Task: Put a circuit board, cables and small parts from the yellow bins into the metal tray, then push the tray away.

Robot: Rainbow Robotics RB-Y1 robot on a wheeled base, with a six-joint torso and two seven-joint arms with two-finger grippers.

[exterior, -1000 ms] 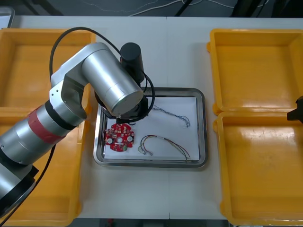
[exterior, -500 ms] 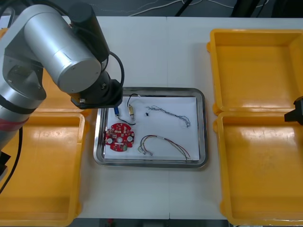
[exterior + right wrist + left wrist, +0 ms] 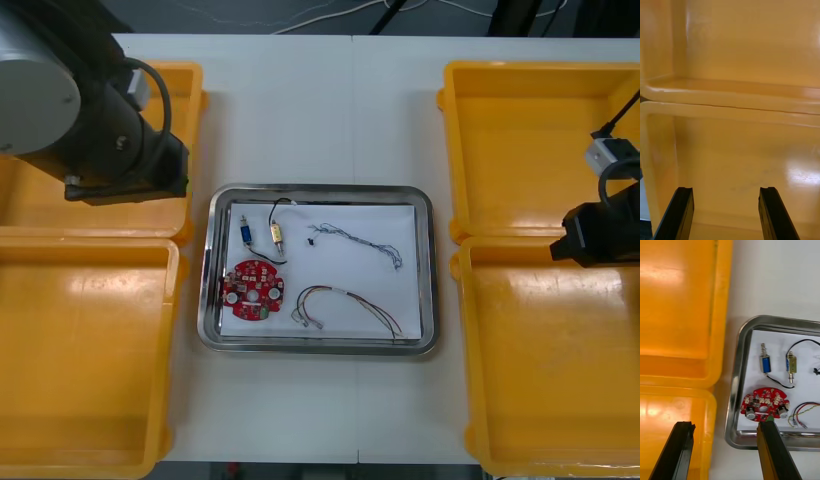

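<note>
The left gripper [image 3: 725,423] hangs open and empty over the rims where the two left yellow bins [image 3: 711,384] meet, just beside the metal tray [image 3: 320,188]. The right gripper [image 3: 725,189], fingers apart, hovers over the right yellow bins [image 3: 733,101]. Inside the tray on the desk [image 3: 320,110] lie the red circuit board [image 3: 253,290], cables [image 3: 345,305] and small metal parts [image 3: 277,235].

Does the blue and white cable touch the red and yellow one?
Apart. Front view shows white tray floor between the blue and white cable and the red and yellow cable.
</note>
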